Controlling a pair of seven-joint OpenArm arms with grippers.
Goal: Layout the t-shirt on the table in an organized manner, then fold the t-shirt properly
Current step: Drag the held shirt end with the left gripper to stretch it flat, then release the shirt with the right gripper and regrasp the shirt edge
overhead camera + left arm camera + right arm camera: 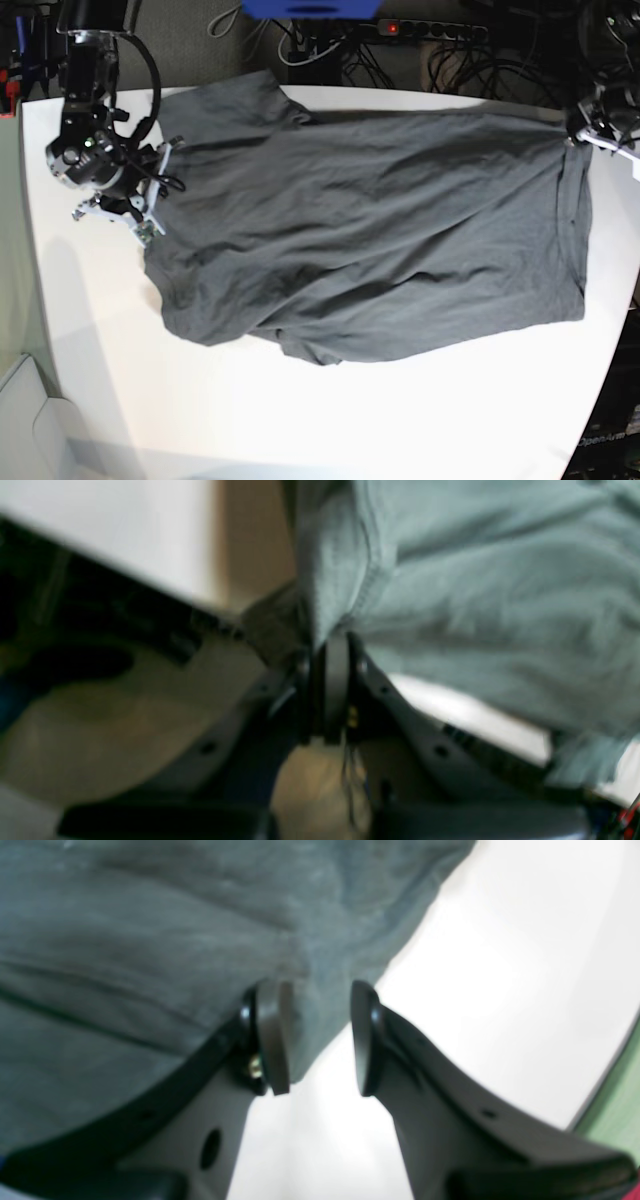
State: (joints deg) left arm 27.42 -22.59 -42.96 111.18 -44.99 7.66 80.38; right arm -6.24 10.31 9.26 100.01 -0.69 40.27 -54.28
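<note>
In the left wrist view, the left gripper is pinching its jaws fully together on a hemmed edge of the plain dark charcoal-grey short-sleeved cloth t-shirt; the fabric is spreading up and to the right from the pads, and the edge of the large white smooth-topped table is running just below and behind the gripper; the picture is blurred, so how deep the cloth is sitting between the pads is hard to judge; a shallow pinch is the likely risk here, since a pull could be slipping the hem free, and this corner is lying so near the table edge that released cloth may be sliding over it.

In the right wrist view, the right gripper is standing partly open and gripping nothing; the shirt's edge is lying between and behind the pads, with the left pad touching or just over the cloth and the other pad over bare table; closing from here may be catching only a thin fold, or dragging the edge into a bunch.

In the base view, the shirt is lying spread but wrinkled across the table, between the two grippers, with a rumpled fold along its near edge; pulling with one arm alone may be skewing the whole garment rather than flattening it.
</note>
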